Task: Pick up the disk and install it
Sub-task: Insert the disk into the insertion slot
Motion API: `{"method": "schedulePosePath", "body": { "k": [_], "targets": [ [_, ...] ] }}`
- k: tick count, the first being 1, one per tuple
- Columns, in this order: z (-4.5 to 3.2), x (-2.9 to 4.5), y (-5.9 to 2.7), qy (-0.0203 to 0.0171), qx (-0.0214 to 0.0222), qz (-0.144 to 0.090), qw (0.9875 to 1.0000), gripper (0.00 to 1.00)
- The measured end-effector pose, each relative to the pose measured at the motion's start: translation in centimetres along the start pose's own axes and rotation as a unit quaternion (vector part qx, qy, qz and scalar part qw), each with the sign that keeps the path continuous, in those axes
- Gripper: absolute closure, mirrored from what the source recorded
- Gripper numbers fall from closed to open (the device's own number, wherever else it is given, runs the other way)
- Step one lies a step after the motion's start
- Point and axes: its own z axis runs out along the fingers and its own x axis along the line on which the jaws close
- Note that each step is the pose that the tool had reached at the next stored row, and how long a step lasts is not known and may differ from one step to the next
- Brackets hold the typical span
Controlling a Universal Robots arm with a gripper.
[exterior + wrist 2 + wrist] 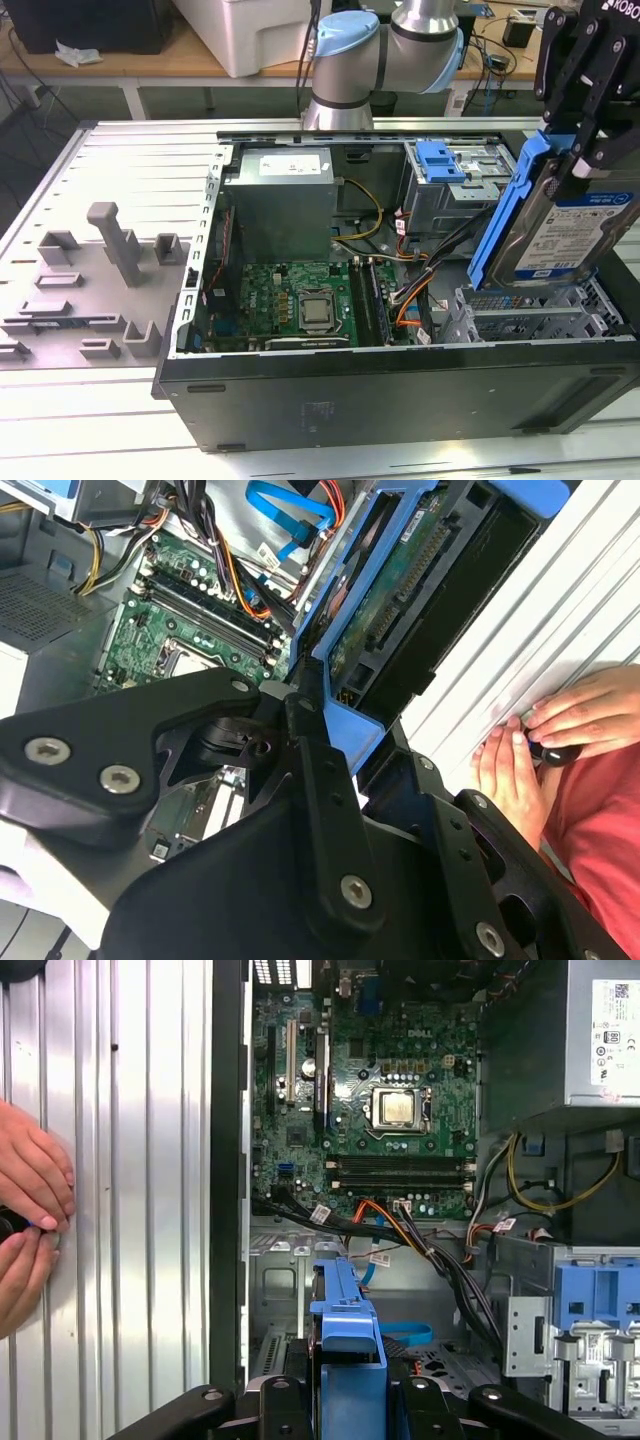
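Exterior view showed, from its left, a grey fixture tray (90, 270), the open computer case (400, 392), then the pincer (588, 158) clamped on the disk (570, 235) at its upper end. The disk hung steeply tilted, long axis aimed down at the drive cage (520, 312) just below.

The disk (565, 235) is smooth silver metal with a glossy paper label and blue plastic frame. My jaws are matt black. The desk (140, 165) is ribbed pale metal.
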Motion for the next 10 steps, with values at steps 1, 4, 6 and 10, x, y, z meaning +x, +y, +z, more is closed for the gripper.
{"method": "schedulePosePath", "body": {
  "k": [1, 4, 6, 10],
  "targets": [
    [0.03, 0.00, 0.00, 0.0000, 0.0000, 0.000, 1.0000, 0.64],
    [0.11, 0.00, 0.00, 0.0000, 0.0000, 0.000, 1.0000, 0.64],
    [0.25, 0.00, 0.00, 0.0000, 0.0000, 0.000, 1.0000, 0.64],
    [0.39, 0.00, 0.00, 0.0000, 0.0000, 0.000, 1.0000, 0.64]
  ]
}}
